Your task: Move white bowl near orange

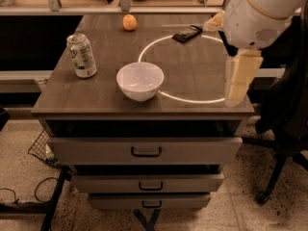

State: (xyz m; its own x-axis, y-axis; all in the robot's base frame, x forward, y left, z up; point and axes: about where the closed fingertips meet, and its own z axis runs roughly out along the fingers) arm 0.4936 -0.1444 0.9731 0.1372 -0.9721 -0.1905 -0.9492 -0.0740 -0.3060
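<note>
The white bowl [140,80] stands upright and empty near the front middle of the dark wooden cabinet top [192,76]. The orange [129,22] lies at the back of the top, left of centre, well apart from the bowl. My gripper [239,78] hangs from the white arm [260,13] over the right front edge of the top, to the right of the bowl and not touching it. It holds nothing that I can see.
A green-and-white soda can [82,55] stands at the left of the top. A dark flat packet [186,33] lies at the back right. A bright ring of light [190,100] marks the top. A dark chair [288,109] stands to the right, a wire basket [42,147] on the floor at the left.
</note>
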